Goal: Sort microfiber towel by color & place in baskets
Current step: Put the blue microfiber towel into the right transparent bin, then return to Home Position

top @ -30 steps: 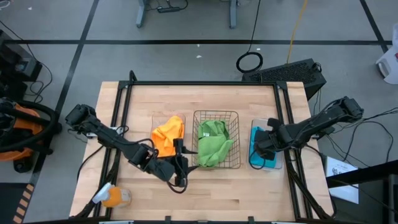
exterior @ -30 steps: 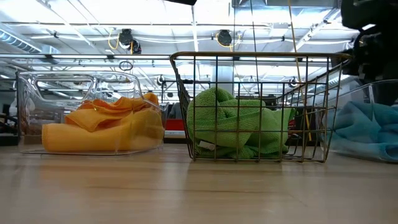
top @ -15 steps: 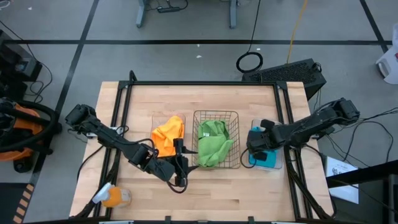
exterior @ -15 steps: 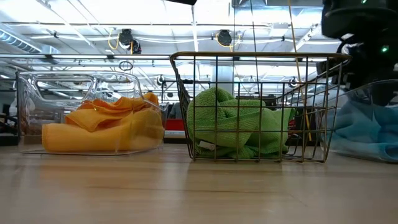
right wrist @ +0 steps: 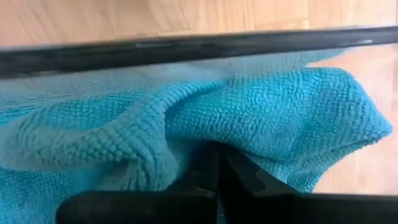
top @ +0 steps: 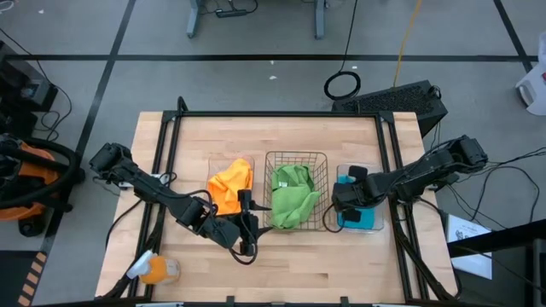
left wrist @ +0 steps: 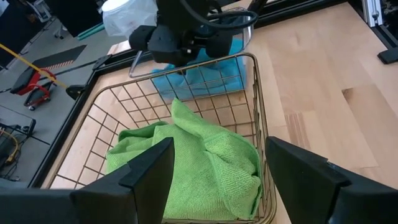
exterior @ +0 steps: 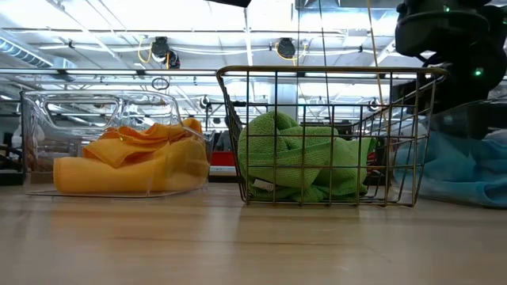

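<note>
Three baskets: stand in a row mid-table, each holding one colour only.
Left clear basket [top: 230, 183]: orange-yellow towels [exterior: 127, 162] inside, heaped below the rim.
Wire basket [exterior: 329, 131]: green towels [left wrist: 186, 165] inside, bunched toward one end.
Right clear basket [top: 363, 223]: blue towel [right wrist: 249, 124] inside; how many cloths lie there cannot be told.
Right gripper [top: 345, 198]: down in the blue basket, jaws pressed together against the blue cloth; whether any fabric is pinched cannot be told.
Left gripper [top: 247, 228]: hangs by the near left corner of the wire basket, jaws spread, holding nothing.
Progress: judged near complete; no towel lies loose on the table, and only the right arm's withdrawal seems left.
Surface: pale butcher-block table [top: 281, 273] in a black frame; a small orange-and-white object [top: 153, 269] sits at the near left corner.
Room: grey floor with dark tape lines, a cable coil [top: 343, 84] beyond the table, bright ceiling lights.
</note>
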Available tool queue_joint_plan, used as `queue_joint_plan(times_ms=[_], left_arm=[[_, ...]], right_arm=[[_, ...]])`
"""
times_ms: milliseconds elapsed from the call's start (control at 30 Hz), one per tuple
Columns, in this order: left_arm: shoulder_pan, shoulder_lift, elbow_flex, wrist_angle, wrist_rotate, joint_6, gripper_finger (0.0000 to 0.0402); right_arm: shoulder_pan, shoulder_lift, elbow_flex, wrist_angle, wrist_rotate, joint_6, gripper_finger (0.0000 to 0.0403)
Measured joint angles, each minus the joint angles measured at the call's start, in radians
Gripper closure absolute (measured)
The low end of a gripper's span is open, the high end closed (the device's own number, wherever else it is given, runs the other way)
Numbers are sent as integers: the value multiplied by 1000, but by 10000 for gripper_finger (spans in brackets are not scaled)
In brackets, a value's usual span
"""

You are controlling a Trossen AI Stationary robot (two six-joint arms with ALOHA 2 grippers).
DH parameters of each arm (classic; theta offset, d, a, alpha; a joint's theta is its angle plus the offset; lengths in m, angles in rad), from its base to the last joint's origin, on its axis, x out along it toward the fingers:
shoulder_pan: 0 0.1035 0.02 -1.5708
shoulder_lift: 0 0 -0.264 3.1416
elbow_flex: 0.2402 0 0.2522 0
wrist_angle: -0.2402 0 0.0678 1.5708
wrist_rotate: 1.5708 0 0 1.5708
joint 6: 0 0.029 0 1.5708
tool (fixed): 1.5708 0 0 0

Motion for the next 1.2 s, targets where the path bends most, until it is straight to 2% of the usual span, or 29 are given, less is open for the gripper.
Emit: queue_joint_plan(times_ms=[233,433,567,700,833,967,1067,1200], left_arm=[[0,0,0,0,0,-1,144],[0,0,0,0,0,-2,144],[-3,0,0,6,0,-1,144],[-9,0,0,54,0,57,144],[-10,0,0,136,17,116,149],[-17,-31,0,223,73,171,183],[-16,-64,0,220,119,190,225],[2,-100,0,215,160,190,290]], right_arm=[[0,-1,57,-53,6,-10,403],[18,-1,160,-226,5,54,403],[82,-23,220,-312,2,125,403],[176,-99,256,-307,43,179,403],[276,-204,262,-163,194,198,403],[354,-271,240,119,345,18,403],[374,-285,214,323,391,-176,403],[362,-285,158,522,389,-369,403]])
